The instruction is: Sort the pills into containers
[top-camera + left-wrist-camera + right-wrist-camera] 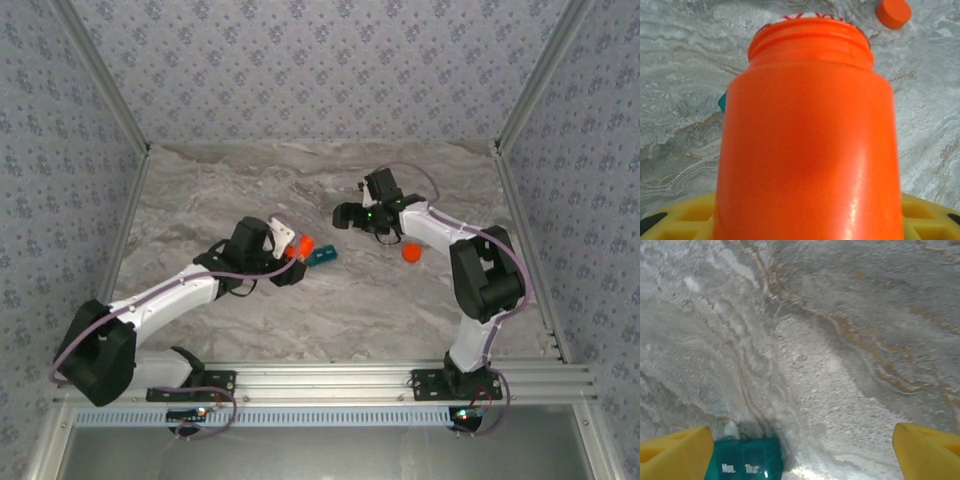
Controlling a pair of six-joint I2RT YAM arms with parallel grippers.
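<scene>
My left gripper [287, 256] is shut on an uncapped orange bottle [810, 150], its yellow fingers [682, 217] on either side of the base. The bottle's mouth [810, 27] points away and something white with red marks shows at the rim. The bottle [298, 246] hangs just left of the teal pill box [322, 256]. A teal sliver [721, 101] peeks from behind the bottle. My right gripper [348, 214] hovers open above the table. Its camera sees the pill box [747, 462] with day labels by its left finger [675, 452], and a small white piece [731, 430], perhaps a pill, beside the box.
The bottle's round orange cap [411, 253] lies on the marble table beside the right arm's forearm, also the cap [893, 12] at the left wrist view's top right. Metal frame posts and patterned walls close in the table on three sides.
</scene>
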